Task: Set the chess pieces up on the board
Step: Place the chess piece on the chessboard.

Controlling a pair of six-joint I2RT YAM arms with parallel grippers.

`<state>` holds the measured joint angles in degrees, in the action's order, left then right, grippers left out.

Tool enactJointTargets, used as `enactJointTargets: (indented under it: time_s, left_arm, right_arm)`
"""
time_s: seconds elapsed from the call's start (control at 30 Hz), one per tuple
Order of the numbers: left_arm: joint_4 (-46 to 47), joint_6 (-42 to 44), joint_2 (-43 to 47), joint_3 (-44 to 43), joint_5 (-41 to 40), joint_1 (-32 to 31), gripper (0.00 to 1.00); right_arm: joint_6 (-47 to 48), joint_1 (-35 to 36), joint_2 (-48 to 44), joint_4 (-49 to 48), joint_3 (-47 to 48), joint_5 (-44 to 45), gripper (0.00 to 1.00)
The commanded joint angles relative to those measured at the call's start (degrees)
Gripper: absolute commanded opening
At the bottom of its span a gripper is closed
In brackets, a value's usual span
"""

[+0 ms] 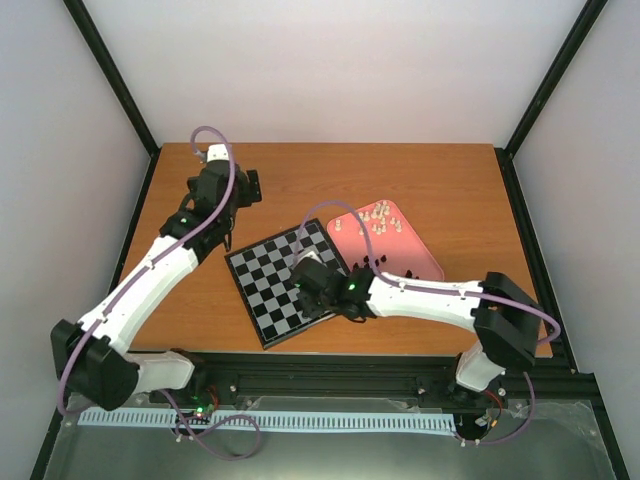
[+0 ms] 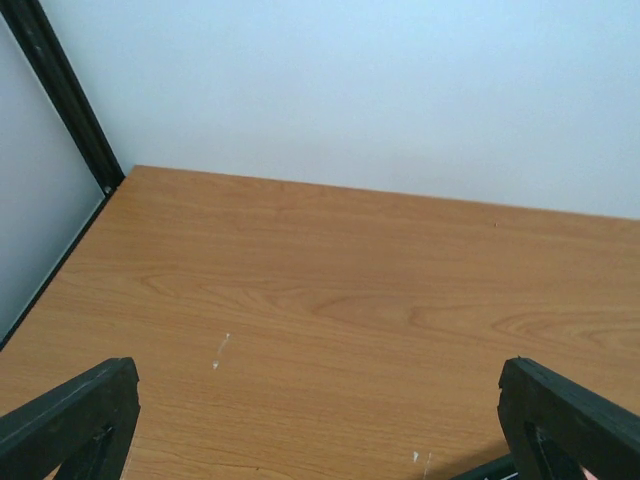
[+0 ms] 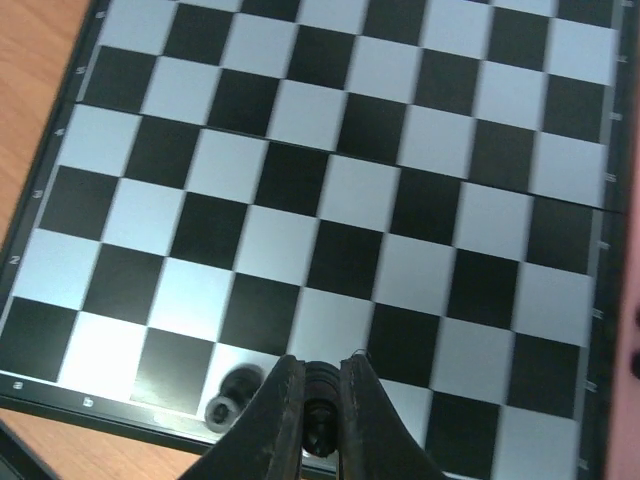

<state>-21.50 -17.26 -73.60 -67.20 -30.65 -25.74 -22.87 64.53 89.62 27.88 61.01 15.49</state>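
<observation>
Right wrist cam: right gripper (image 3: 321, 372) is pressed together on a tiny black chess piece (image 3: 320, 405), pinching it from both sides. It's hanging over the board (image 3: 330, 180), right at the edge row nearest that cam. Just left of it on the same edge row, on a light square, there's a 2nd black piece (image 3: 228, 398). It's too blurry to say which type or whether it's upright or tipped. A bit of the wooden table (image 3: 35, 90) shows past the board's left border.

Top external cam: board sits turned at an angle to the table edges, roughly mid table. Right arm comes in from the board's right side, and the gripper is over the board's near-right part, close to the border. Pink tray (image 1: 405, 258) lies just off the board's right side. It looks like it's touching the corner or v close, can't tell which. A bunch of cream-white pieces (image 1: 377, 218) sit in the tray, clustered at the end furthest back from the board, too small to make out types.

Left wrist cam: left gripper (image 2: 318, 400) is spread wide, fingers at both bottom corners of the view w/ only wood between them. From the top cam it hovers off the board's far-left corner, apart from the board, pointing twd the back wall
</observation>
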Motion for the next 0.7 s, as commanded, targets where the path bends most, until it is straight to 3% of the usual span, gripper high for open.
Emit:
enactJointTargets:
  time_s: [0.0, 0.43, 0.67]
  left_arm:
    - [-1.26, -1.35, 3.94, 1.57, -2.03, -0.53, 1.00]
    - [-1.09, -1.46, 7.29, 3.89, -1.47, -0.54, 1.00]
    - [-0.88, -1.19, 7.50, 4.35, -1.64, -0.48, 1.00]
  right_arm:
    - [1.14, 2.81, 3.35, -2.24, 3.92, -0.58, 0.03]
    - [2.18, 8.38, 12.76, -2.84, 10.08, -4.04, 0.03]
    - [0.62, 8.55, 14.52, -0.32, 10.71, -1.61, 0.03]
